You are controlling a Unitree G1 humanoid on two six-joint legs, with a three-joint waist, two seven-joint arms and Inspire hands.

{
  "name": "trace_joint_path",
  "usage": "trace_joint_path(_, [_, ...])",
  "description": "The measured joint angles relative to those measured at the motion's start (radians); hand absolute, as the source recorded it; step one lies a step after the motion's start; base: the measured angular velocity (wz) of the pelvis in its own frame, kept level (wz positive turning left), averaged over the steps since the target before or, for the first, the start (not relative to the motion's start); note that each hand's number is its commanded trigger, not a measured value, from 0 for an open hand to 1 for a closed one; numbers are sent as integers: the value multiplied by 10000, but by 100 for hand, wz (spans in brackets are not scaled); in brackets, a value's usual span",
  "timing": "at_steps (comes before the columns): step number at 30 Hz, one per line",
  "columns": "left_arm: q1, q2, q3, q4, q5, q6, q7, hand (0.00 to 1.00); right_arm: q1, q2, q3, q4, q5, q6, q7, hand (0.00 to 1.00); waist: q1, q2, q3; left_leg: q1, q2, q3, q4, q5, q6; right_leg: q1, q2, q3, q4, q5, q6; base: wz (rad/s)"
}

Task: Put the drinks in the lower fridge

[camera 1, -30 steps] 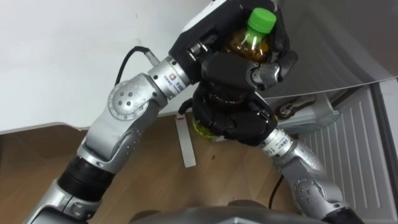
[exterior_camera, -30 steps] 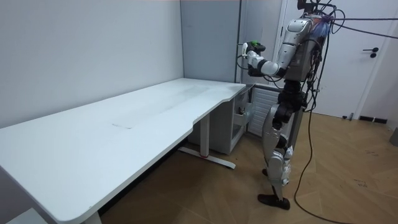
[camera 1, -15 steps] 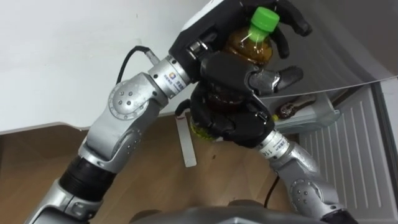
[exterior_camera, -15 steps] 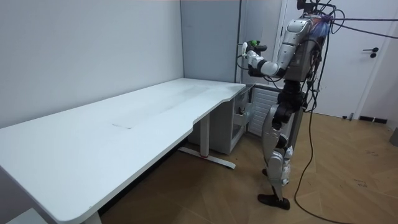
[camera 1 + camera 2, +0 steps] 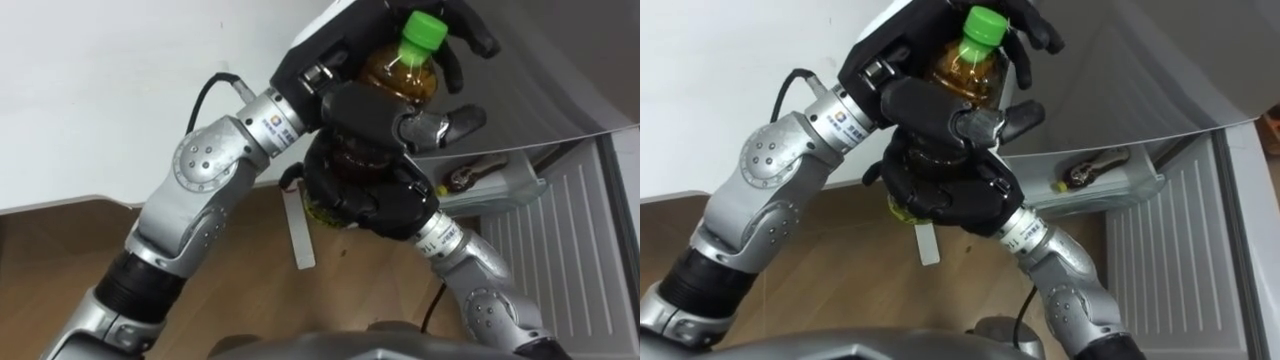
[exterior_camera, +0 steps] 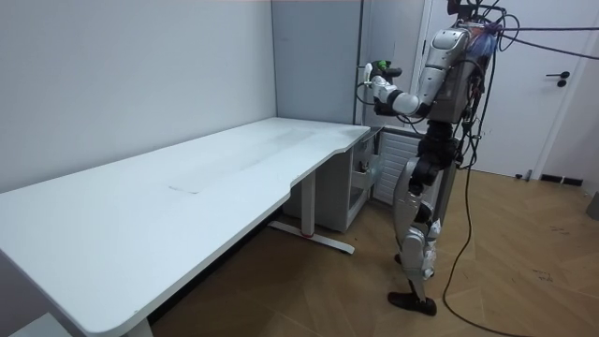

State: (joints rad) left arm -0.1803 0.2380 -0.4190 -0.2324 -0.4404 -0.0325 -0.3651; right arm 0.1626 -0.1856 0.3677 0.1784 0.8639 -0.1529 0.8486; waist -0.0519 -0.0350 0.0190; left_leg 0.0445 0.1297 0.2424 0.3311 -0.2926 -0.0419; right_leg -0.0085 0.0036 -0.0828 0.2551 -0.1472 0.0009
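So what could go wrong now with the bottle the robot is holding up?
1. The brown drink bottle with the green cap is gripped between the left hand and the right hand, well above the wooden floor. The left hand's fingers look only loosely curled near the cap, so the bottle might slip and fall.
2. The white desk is right beside the arms, so turning could bump it.

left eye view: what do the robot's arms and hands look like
The left arm and right arm are silver-grey metal with rounded joint housings and black bands. The left one has a round elbow cap with small holes, a small logo mark near the wrist and a black cable looping off it. The left robot hand and right robot hand are black, with some silver finger segments.
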Motion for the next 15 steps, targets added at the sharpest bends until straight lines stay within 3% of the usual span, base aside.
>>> trace_joint_path(9, [27, 17, 137, -537, 211, -21, 10, 100, -17, -54, -411, -464, -694, 14, 158, 100, -4, 29, -10, -143, -34, -66, 23, -5, 14, -11, -27, -15, -41, 0, 0, 1])
trace_joint_path(15, [1071, -77, 152, -548, 213, -481, 126, 100, 231, -137, -464, -470, -1309, 300, 321, 100, 177, 49, -16, 225, -41, -64, -96, 5, 9, 303, -8, -41, -165, -3, 5, 0])
